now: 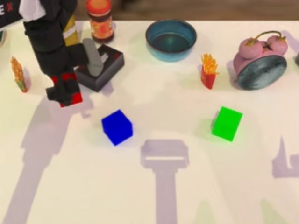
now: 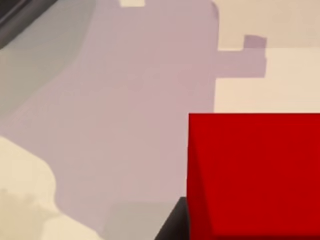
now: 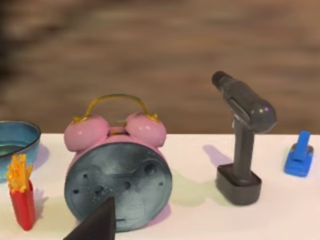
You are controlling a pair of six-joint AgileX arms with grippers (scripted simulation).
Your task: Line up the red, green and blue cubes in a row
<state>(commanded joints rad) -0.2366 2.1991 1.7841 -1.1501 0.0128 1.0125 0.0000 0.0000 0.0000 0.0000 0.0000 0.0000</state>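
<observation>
The red cube sits between the jaws of my left gripper, which is shut on it. One dark finger presses against its side. From above, only a sliver of that red cube shows under the gripper, at the table's left. The blue cube rests on the table right of the left gripper, apart from it. The green cube lies farther right. My right gripper is parked outside the top view, facing the alarm clock.
A black tissue box stands just behind the left gripper, with an orange jar beyond it. A blue bowl, a fries carton and a pink alarm clock line the back. A grey drill stands at the right.
</observation>
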